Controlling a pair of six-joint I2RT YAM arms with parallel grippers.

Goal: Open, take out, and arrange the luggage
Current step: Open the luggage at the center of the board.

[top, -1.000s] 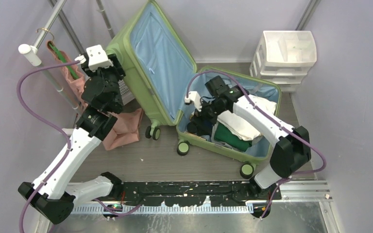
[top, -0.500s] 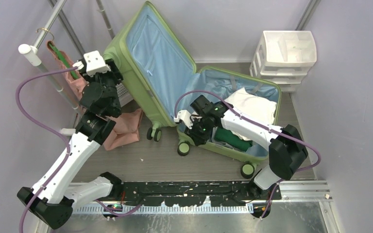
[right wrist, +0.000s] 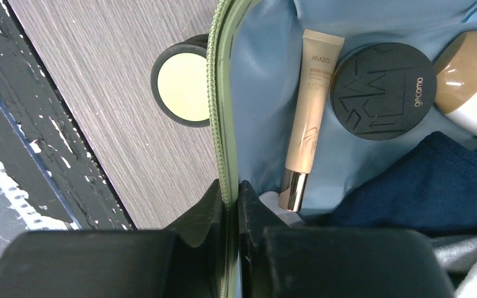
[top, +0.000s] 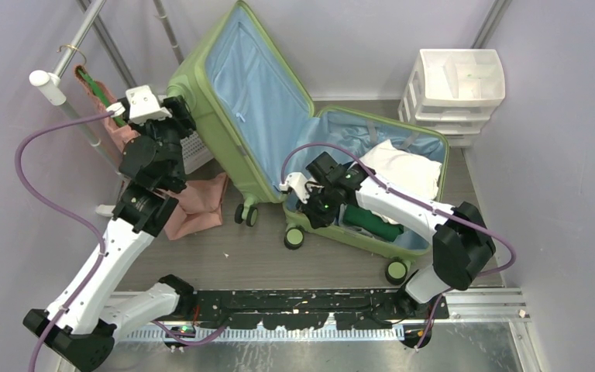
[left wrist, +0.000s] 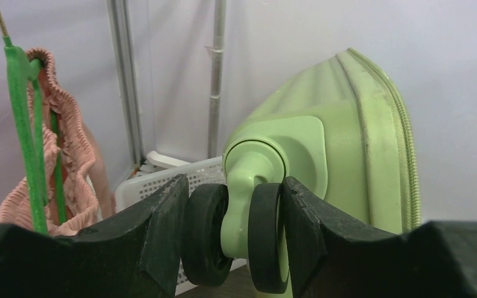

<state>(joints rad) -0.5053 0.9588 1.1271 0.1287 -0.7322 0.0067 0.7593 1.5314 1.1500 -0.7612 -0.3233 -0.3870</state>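
The light-green hard-shell suitcase (top: 257, 108) is braced open. Its lid wheel (left wrist: 267, 239) is clamped by the half-spread left hand (left wrist: 235, 242), and its rim (right wrist: 222, 93) is pinched by the right hand (right wrist: 230, 197).

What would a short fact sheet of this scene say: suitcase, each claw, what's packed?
luggage: light green, opened wide
left gripper: clamped on lid wheel
right gripper: pinching base rim
inside: cream tube, black compact, navy cloth, white garment
nearby: drawer unit, pink garment on floor
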